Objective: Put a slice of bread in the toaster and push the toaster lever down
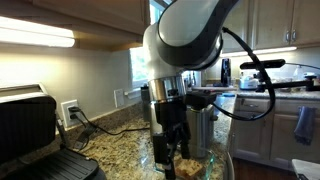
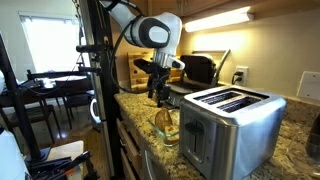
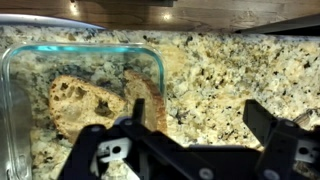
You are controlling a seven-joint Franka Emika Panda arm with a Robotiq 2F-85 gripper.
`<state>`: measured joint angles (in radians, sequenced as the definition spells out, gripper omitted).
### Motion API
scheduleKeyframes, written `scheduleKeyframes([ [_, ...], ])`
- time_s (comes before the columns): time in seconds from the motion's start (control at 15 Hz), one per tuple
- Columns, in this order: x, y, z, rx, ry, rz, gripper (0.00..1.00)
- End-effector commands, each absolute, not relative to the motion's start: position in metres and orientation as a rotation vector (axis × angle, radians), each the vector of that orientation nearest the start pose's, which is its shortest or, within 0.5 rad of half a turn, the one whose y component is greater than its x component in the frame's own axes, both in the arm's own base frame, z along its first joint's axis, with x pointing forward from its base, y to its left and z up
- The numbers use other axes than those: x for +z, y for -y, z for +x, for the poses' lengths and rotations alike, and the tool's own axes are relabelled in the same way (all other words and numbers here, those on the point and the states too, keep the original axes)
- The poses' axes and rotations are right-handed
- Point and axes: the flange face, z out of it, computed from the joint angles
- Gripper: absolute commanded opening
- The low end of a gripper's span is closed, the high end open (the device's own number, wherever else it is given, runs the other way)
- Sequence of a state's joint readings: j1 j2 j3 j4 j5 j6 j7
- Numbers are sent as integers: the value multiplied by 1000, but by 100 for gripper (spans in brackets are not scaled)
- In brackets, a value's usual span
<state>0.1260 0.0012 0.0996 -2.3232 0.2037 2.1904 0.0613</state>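
Two bread slices lie in glass dish (image 3: pixel 20 65) on granite counter (image 3: pixel 220 70); gripper (image 3: pixel 193 118) above it, jaws wide, empty; toaster (image 2: pixel 232 120) close by.

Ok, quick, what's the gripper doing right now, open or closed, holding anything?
Gripper: open, holding nothing, poised over the glass dish that holds the bread.

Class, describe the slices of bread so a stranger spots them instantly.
Find the speckled granite countertop near the steel toaster. On it sits a clear glass dish. The two slices of bread lie inside: tan, holey, brown-crusted, unlike the surrounding stone and glass.
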Motion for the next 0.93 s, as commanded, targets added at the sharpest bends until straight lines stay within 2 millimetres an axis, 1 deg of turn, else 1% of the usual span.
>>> scheduleKeyframes([
  [0.0, 318, -114, 490, 237, 18, -3007, 100],
  [0.33, 306, -108, 506, 263, -2, -3000, 100],
  [0.87, 300, -97, 530, 261, -45, -2988, 100],
])
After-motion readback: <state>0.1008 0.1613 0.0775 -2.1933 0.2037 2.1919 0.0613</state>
